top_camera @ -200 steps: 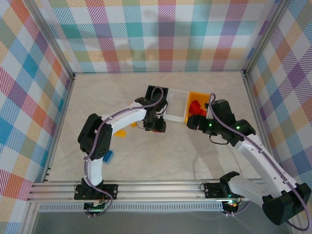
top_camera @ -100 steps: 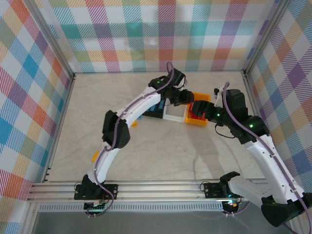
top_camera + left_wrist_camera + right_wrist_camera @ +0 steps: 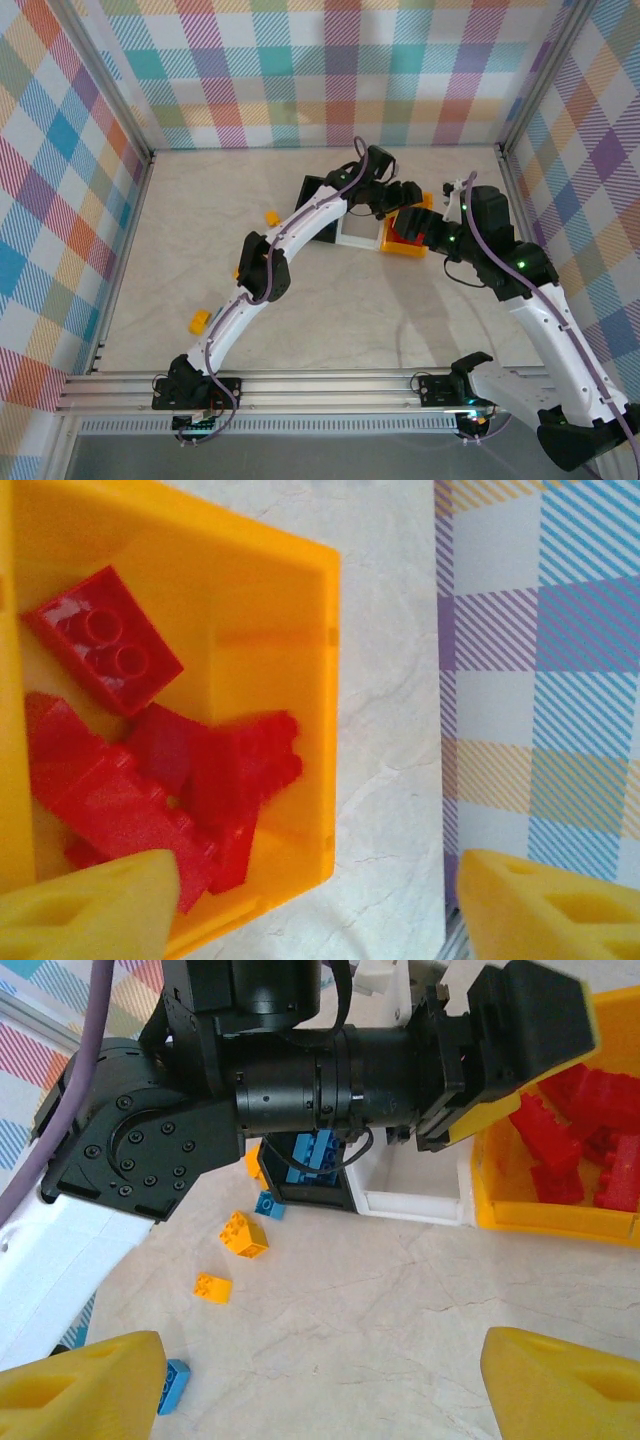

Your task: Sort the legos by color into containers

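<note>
**L hand open over bin of red bricks**

The L hand (image 3: 312, 908) hangs above the yellow-orange rectangular plastic bin (image 3: 300, 610) at the far right of the worktop (image 3: 400, 310), fingers spread wide w/ nothing btwn them; inside the bin lies a heap of small red studded plastic bricks (image 3: 105, 650), one of them blurred.

The R hand (image 3: 320, 1380) hovers on the near side of the bins, likewise splayed and empty; just left of the yellow-orange bin stands a white translucent bin (image 3: 410, 1190); left of that a black bin (image 3: 310, 1195) w/ blue studded bricks (image 3: 312, 1150) in it.

On the worktop near and left of the black bin lie small yellow bricks (image 3: 243, 1232) and loose blue bricks (image 3: 268, 1203).
</note>
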Action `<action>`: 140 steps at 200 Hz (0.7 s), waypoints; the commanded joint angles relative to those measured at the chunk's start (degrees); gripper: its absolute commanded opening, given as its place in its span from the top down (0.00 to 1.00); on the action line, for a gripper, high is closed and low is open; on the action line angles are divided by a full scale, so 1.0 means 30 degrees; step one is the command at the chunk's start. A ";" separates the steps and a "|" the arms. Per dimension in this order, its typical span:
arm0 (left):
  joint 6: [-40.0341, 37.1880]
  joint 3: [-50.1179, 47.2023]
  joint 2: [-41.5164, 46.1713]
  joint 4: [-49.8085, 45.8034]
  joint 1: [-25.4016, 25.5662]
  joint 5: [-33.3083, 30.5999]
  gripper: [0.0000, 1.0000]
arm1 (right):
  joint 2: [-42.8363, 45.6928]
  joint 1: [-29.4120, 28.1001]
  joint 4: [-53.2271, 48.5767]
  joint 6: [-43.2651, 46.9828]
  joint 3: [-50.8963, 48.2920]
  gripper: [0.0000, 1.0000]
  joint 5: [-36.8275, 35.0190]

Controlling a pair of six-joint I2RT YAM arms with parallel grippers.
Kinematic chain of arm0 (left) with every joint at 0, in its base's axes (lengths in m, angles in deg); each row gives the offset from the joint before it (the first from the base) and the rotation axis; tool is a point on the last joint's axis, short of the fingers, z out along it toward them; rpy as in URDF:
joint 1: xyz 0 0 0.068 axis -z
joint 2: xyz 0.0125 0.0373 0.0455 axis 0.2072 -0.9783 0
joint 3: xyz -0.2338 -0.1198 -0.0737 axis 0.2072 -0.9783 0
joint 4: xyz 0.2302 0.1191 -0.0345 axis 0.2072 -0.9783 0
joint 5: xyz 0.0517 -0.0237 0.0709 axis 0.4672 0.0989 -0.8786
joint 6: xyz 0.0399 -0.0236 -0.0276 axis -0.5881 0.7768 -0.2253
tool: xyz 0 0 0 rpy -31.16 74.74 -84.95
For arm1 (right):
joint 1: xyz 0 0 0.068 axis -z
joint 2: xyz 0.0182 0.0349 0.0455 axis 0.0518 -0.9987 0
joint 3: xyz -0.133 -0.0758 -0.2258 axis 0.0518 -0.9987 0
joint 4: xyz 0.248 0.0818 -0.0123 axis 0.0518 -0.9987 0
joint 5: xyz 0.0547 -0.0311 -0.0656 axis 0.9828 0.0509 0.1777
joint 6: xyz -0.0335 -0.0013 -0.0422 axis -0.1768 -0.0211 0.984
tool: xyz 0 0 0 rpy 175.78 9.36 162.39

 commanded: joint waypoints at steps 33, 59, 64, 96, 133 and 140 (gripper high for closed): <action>-0.2895 0.0363 0.2420 -0.3504 -0.0169 -0.1041 0.19 | -0.0687 0.0101 -0.0183 0.0819 0.0649 0.17 0.1203; -0.5142 -0.2085 0.5700 -0.6326 -0.0530 -0.3922 0.19 | -0.1929 0.0103 0.0025 0.1021 0.1223 0.17 0.2528; -0.5322 -0.3159 0.6616 -0.6529 -0.0724 -0.4509 0.19 | -0.2230 0.0102 0.0171 0.1048 0.1290 0.17 0.2804; -0.4754 -1.3168 1.3523 -0.5803 -0.2709 -0.6788 0.18 | -0.4311 -0.0028 0.1597 0.0547 0.1476 0.18 0.5225; -0.4859 -2.2178 2.0702 -0.6314 -0.4817 -0.8607 0.19 | -0.7786 -0.1536 0.2058 0.0990 0.2719 0.18 0.6612; -0.5101 -2.3444 2.1569 -0.6443 -0.5152 -0.8606 0.19 | -0.8482 -0.1921 0.2000 0.1104 0.3008 0.18 0.6738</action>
